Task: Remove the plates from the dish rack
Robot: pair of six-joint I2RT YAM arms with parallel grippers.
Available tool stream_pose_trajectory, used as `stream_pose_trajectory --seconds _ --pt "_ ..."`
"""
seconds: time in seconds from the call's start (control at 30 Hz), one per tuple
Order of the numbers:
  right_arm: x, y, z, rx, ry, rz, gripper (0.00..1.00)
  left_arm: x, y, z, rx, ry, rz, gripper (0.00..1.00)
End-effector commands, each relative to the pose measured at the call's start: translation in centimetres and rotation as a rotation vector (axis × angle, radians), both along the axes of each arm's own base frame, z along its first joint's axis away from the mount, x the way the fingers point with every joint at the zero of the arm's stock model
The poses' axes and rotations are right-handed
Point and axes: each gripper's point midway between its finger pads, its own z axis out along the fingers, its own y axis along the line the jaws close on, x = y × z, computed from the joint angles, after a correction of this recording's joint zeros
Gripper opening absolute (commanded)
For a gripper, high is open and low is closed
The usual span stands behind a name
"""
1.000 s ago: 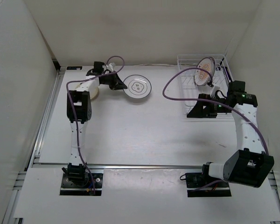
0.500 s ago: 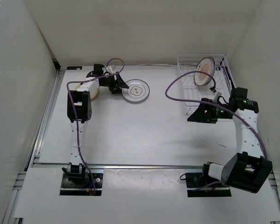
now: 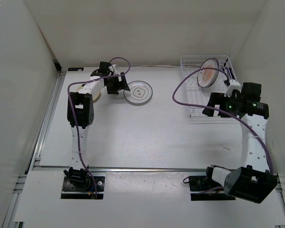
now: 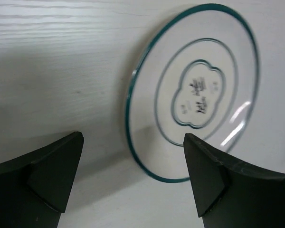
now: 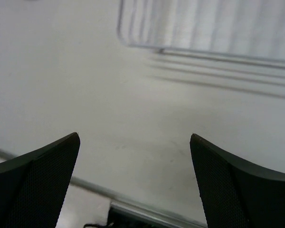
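At the far left of the white tabletop [image 3: 147, 137], the left jaws are standing wide apart and gripping nothing. The left wrist view is showing their two black fingers [image 4: 47, 180] spread to either side with tabletop and part of a plate between them. This round white plate with a dark blue-green rim and thin dark rings [image 3: 138, 91] [image 4: 194, 90] is lying flat on the tabletop, well apart from the rack. Whether a finger is touching its rim I cannot tell. Dark marks are sitting inside a scalloped outline at its centre, too blurred to read, and the top view is showing them too.

On the right, the right jaws are also gaping fully and holding nothing, hanging at the near side of the rectangular white wire dish rack [image 3: 204, 57]. The right wrist view is giving bare tabletop and a blurred stretch of the rack's wire [image 5: 204, 28].

Only the top view is showing a white plate with an orange-red centre [image 3: 209, 72] standing on edge in the rack's far part. It alone is also showing a small plain tan plate [image 3: 98, 96] lying half hidden behind the left arm [image 3: 80, 107].
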Motion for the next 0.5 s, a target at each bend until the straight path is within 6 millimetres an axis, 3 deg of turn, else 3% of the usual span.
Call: stream_pose_trajectory --seconds 0.0,0.1,0.13,0.2,0.23,0.33,0.37,0.4,0.47 --pt "4.0 -5.9 4.6 -0.240 -0.192 -0.242 1.00 0.0 5.1 1.7 0.324 -0.068 0.140 0.97" --pt "6.1 -9.1 6.5 -0.340 -0.258 -0.386 1.00 -0.4 6.6 4.2 0.402 -0.116 0.204 0.97" --pt "7.5 -10.0 7.7 -0.356 -0.296 -0.428 1.00 -0.4 7.1 6.5 0.415 -0.160 0.220 0.97" --pt "8.7 -10.7 8.3 -0.368 -0.298 -0.443 1.00 -0.7 7.5 8.6 0.446 -0.205 0.240 0.97" --pt "10.1 -11.0 8.8 -0.361 -0.297 -0.449 1.00 -1.1 7.8 10.7 0.450 -0.244 0.244 0.97" --pt "12.8 -11.2 8.3 -0.361 -0.298 -0.409 1.00 -2.5 6.8 13.2 0.417 -0.287 0.195 0.97" --pt "13.8 -10.9 9.0 -0.366 -0.324 -0.384 1.00 -3.3 6.4 15.6 0.385 -0.330 0.176 0.97" --pt "15.0 -11.6 7.8 -0.399 -0.294 -0.371 1.00 -4.2 5.1 16.6 0.332 -0.353 0.097 0.97" --pt "16.9 -11.1 8.7 -0.425 -0.325 -0.348 0.99 -6.6 3.7 19.0 0.261 -0.402 -0.005 0.97"
